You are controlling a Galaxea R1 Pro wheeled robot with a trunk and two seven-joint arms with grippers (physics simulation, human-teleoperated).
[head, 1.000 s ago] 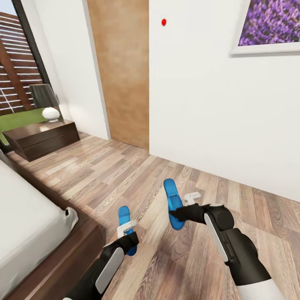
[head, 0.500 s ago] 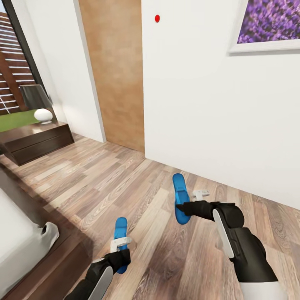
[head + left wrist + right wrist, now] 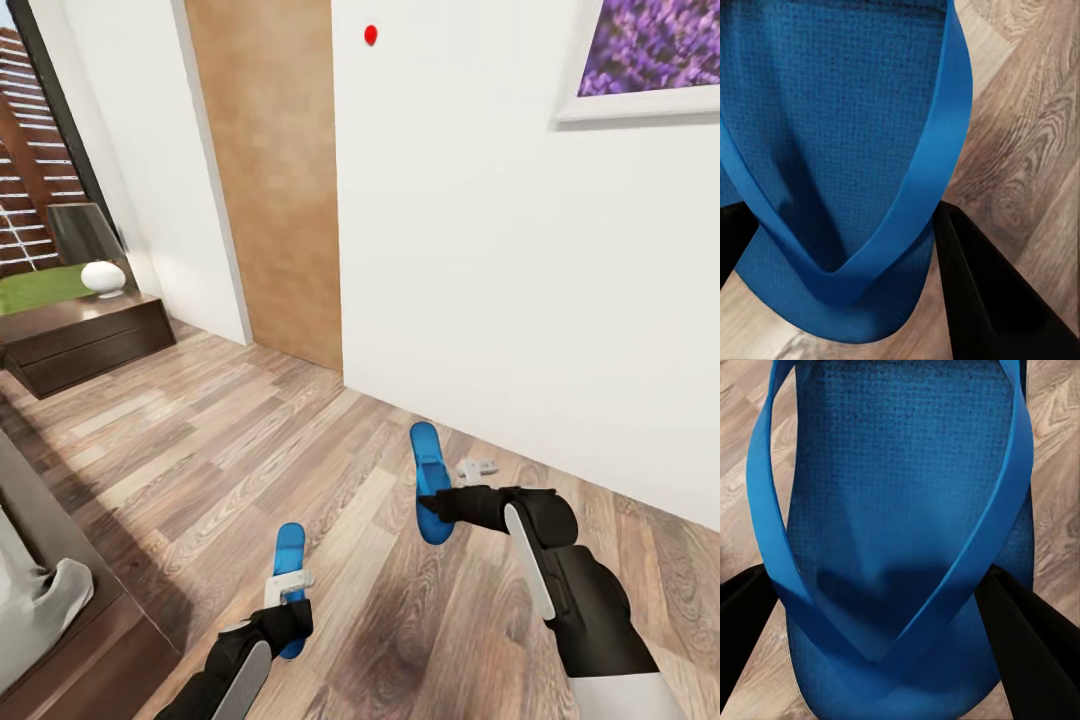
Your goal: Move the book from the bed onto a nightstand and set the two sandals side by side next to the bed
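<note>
Two bright blue sandals are held above the wood-plank floor, well apart. The left sandal sits clamped in the left gripper, sole pointing ahead. The right sandal is pinched by the right gripper and hangs higher. The bed corner lies to the left, with the nightstand beyond.

Open plank floor ahead; bed frame leftward.
</note>
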